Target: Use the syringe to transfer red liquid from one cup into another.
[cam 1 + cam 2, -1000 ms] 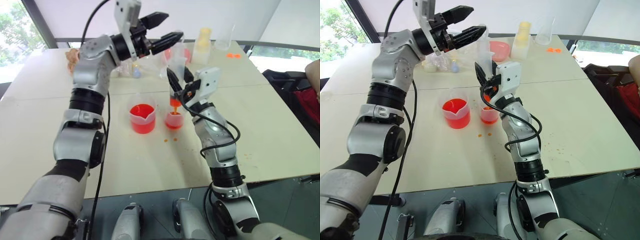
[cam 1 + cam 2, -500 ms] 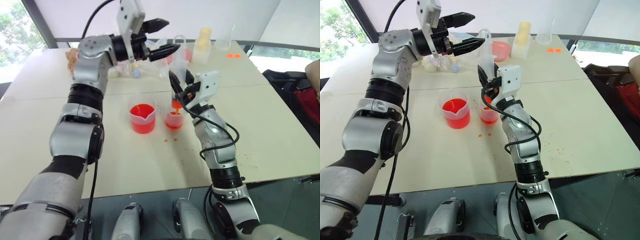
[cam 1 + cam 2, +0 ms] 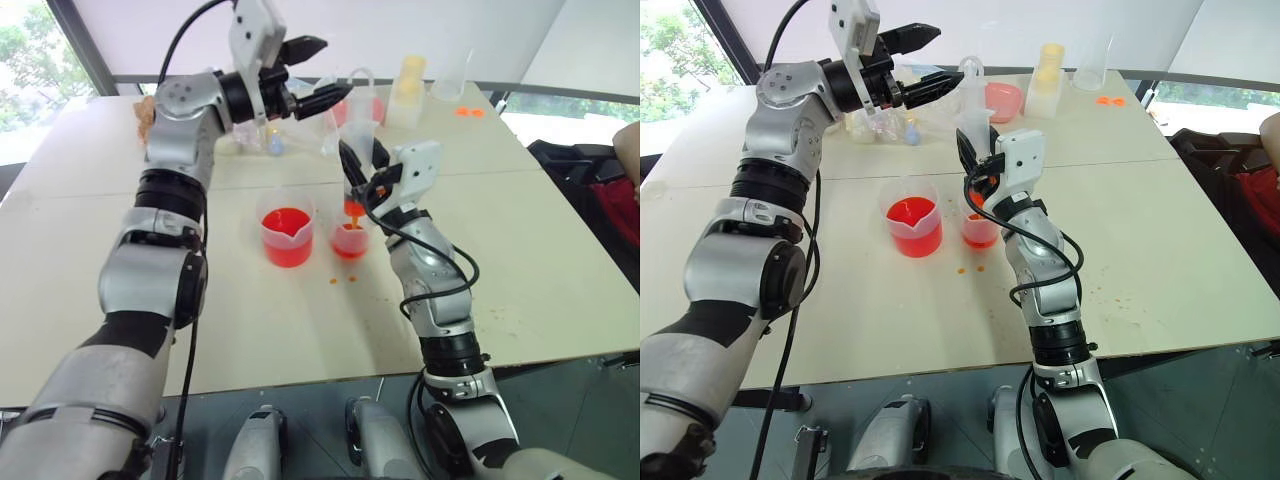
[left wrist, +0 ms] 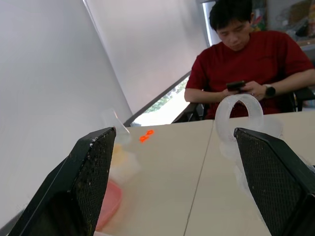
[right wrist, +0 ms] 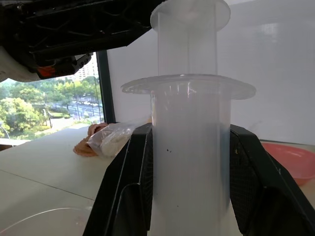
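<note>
The syringe (image 3: 358, 140) stands upright with my right gripper (image 3: 358, 168) shut on its thick barrel (image 5: 189, 157). Its orange-stained tip hangs just over the smaller cup (image 3: 348, 241), which holds a little red liquid. The larger spouted beaker (image 3: 286, 236) sits to the left of that cup with red liquid (image 3: 285, 224) in it. My left gripper (image 3: 948, 54) is open, up at the ring-shaped plunger handle (image 4: 239, 118). The ring sits just past the fingertips (image 4: 106, 140), close to one of them, with nothing held.
Red drops (image 3: 340, 280) dot the table in front of the cups. At the back stand a pink dish (image 3: 1002, 100), a pale yellow bottle (image 3: 405, 88) and a clear cup (image 3: 447, 78). Small bags (image 3: 150, 120) lie back left. A person (image 4: 246, 64) sits beyond the table.
My left gripper has rolled a little and its lower finger has come down closer to the plunger ring. The right gripper and the syringe have stayed where they were.
</note>
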Action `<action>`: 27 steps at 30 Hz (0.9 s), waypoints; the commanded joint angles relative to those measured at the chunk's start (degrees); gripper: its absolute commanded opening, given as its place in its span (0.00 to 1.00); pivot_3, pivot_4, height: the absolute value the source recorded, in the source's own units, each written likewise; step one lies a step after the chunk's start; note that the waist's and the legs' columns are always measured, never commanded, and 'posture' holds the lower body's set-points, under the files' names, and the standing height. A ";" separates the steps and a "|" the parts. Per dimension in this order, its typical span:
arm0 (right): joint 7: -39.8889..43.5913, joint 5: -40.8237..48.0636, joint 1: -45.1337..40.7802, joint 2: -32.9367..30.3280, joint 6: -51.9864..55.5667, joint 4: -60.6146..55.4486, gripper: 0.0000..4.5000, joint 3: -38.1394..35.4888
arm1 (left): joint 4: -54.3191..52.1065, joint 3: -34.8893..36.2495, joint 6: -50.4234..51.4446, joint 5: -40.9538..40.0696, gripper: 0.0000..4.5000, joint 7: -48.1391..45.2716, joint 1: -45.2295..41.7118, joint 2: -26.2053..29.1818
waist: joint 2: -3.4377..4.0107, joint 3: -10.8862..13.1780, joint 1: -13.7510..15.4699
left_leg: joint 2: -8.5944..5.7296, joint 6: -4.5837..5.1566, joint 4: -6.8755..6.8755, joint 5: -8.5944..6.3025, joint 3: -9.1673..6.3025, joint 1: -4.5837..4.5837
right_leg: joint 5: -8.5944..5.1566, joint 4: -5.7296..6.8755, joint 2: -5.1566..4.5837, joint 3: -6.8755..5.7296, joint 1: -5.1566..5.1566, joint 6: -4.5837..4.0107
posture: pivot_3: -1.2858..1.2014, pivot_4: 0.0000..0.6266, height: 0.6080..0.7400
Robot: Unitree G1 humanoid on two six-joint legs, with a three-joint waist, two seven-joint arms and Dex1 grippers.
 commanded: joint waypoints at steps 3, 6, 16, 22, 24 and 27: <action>0.81 -0.91 -0.64 0.40 -2.56 -2.48 0.32 1.60 | 1.70 -0.60 -2.69 2.53 0.89 1.99 -3.07 -1.57 | 0.00 0.00 0.00 | 0.00 0.00 0.00 0.00 0.00 0.00 | 0.00 0.00 0.00 0.00 0.00 0.00 | 0.52 0.24 1.00; 0.80 -1.14 -0.58 0.58 -2.75 -2.26 0.32 1.80 | 3.15 -1.69 -4.72 4.83 0.89 3.17 -3.68 -1.87 | 0.00 0.00 0.00 | 0.00 0.00 0.00 0.00 0.01 0.00 | 0.00 0.00 0.00 0.00 0.00 0.00 | 0.52 0.24 1.00; 0.80 -1.32 -0.46 0.98 -2.93 -2.17 0.32 1.96 | 2.87 -1.25 -6.75 4.92 0.10 0.93 -4.72 -2.85 | 0.00 0.00 -0.02 | 0.00 0.00 -0.01 0.00 0.00 0.00 | 0.00 0.00 0.01 0.00 0.00 0.00 | 0.52 0.24 1.00; 0.67 -1.28 -0.96 1.29 -3.18 -1.93 0.32 1.93 | -1.80 0.54 -2.85 -0.02 0.00 -5.62 -3.08 -3.93 | 0.00 0.00 -0.10 | 0.01 0.00 -0.02 0.00 -0.01 0.00 | 0.00 0.01 0.03 0.00 -0.02 0.00 | 0.52 0.24 1.00; 0.60 -1.24 -1.41 1.30 -3.45 -1.82 0.32 1.71 | -4.92 0.12 -0.40 -0.96 0.00 -8.01 -0.88 -4.45 | 0.00 0.00 -0.10 | 0.01 0.00 -0.01 0.00 0.00 0.01 | 0.00 0.01 0.03 0.01 -0.01 0.00 | 0.52 0.24 1.00; 0.56 -1.23 -1.78 1.21 -3.69 -1.68 0.32 1.50 | -9.39 -0.28 3.02 -2.22 0.00 -10.04 1.66 -4.91 | 0.00 0.00 -0.10 | 0.01 0.00 -0.01 0.00 -0.01 0.02 | 0.00 0.03 0.03 0.01 0.00 0.00 | 0.52 0.24 1.00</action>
